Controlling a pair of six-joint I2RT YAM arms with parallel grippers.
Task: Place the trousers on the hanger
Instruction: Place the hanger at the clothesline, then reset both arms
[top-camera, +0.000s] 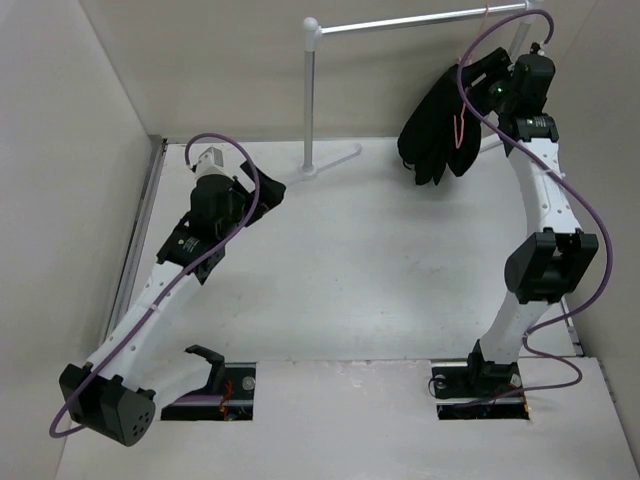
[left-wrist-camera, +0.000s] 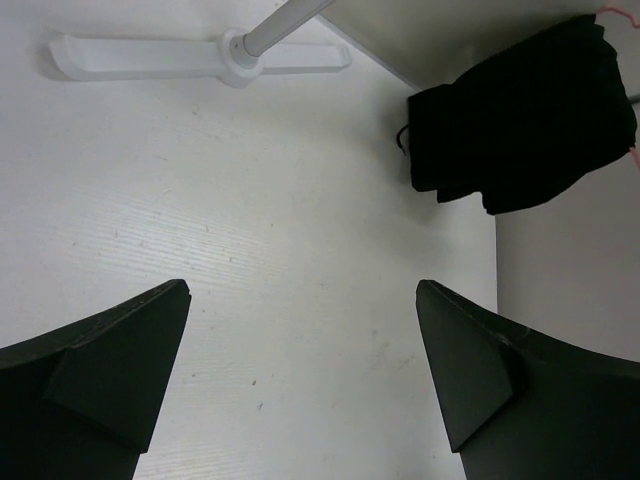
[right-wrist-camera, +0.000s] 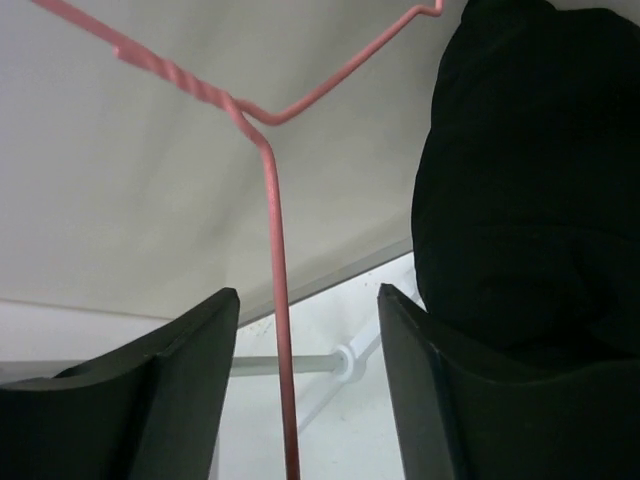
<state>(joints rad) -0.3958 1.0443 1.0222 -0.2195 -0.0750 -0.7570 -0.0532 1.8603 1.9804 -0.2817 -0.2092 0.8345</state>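
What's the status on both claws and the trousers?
Left claw open, empty. Right claw open astride hanger wire. Trousers draped on hanger, under rack. No obstruction seen.

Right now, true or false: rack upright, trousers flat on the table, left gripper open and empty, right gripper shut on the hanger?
1. The rack stands upright on the table. True.
2. The trousers lie flat on the table. False: they hang bunched beside the right gripper.
3. The left gripper is open and empty. True.
4. The right gripper is shut on the hanger. False: its fingers are apart, and the pink wire runs between them.
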